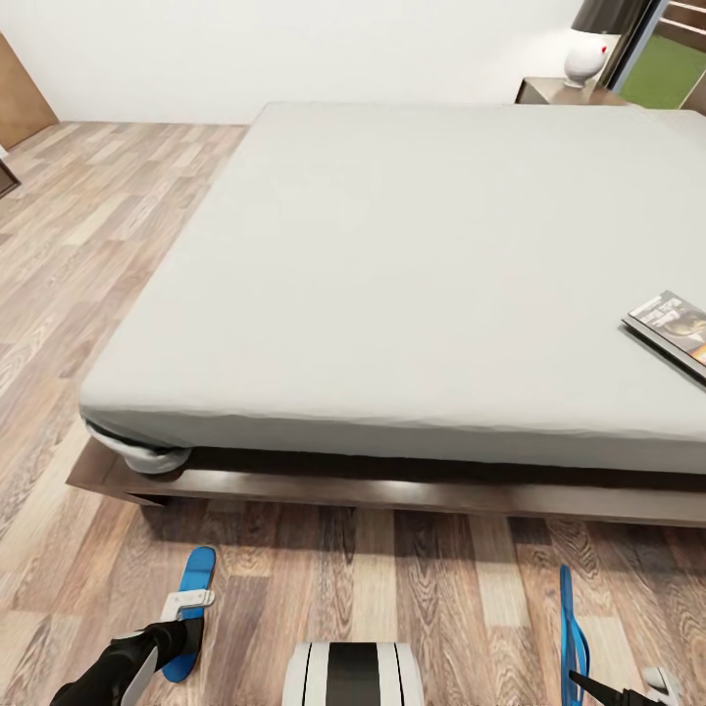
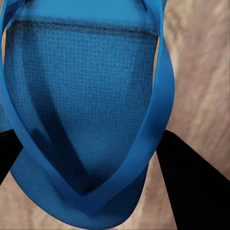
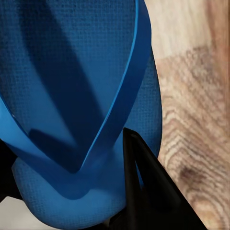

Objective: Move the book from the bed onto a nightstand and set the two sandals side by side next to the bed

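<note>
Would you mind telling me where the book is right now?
In the head view the book lies flat on the bed, at its right side near the front edge, partly cut off by the picture's right border.

Book on grey bed; 2 blue sandals held, one in each gripper.

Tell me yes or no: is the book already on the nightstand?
No. The book lies on the bed, apart from the nightstand.

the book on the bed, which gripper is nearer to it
Right. The right gripper is low over the floor below the book, holding a sandal; the left gripper is far across, near the bed's other corner.
</note>
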You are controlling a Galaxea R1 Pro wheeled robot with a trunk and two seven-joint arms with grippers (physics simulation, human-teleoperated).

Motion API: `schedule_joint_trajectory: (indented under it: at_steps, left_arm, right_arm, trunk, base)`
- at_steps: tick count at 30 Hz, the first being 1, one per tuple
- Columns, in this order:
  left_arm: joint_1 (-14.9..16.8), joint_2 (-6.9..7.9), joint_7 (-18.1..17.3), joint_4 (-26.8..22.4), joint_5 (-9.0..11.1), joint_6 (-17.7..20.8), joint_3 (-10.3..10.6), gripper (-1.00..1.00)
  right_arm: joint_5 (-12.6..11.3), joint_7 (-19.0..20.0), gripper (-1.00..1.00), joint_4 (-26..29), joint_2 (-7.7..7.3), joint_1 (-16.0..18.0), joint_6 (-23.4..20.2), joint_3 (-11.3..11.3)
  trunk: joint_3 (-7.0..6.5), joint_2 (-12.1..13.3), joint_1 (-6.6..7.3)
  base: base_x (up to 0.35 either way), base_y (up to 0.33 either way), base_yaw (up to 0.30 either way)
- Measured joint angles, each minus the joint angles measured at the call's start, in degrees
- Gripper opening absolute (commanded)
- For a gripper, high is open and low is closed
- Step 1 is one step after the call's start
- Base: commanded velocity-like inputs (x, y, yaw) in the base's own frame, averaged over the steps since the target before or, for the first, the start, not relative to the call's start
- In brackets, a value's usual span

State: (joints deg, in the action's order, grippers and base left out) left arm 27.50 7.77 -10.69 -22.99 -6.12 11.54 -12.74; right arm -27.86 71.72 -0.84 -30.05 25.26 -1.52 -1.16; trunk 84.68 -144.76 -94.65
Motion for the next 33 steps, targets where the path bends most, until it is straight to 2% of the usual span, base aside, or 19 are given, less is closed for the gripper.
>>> schedule_joint_trajectory:
  at_steps: [18, 24, 33]
  left_arm:
    - [0.0, -0.02, 0.0, -0.02, 0.02, 0.0, 0.02, -1.0]
    - [0.0, -0.05, 0.0, 0.0, 0.0, 0.0, 0.04, -1.0]
    - [0.0, -0.03, 0.0, -0.04, 0.02, 0.0, 0.04, -1.0]
  right_arm:
    - [-0.05, 0.05, -1.0, -0.02, 0.0, 0.0, -0.04, -0.05]
    - [-0.05, 0.07, -1.0, -0.01, 0.0, 0.0, -0.04, 0.01]
    - [-0.07, 0.05, -1.0, 0.03, 0.0, 0.0, -0.04, -0.05]
  trunk:
    - [0.01, 0.0, 0.0]
    - [1.33, -0.08, -0.15]
    - [1.34, -0.08, -0.15]
  base:
    - [0.0, 0.0, 0.0]
    - [0.0, 0.0, 0.0]
    - [0.0, 0.0, 0.0]
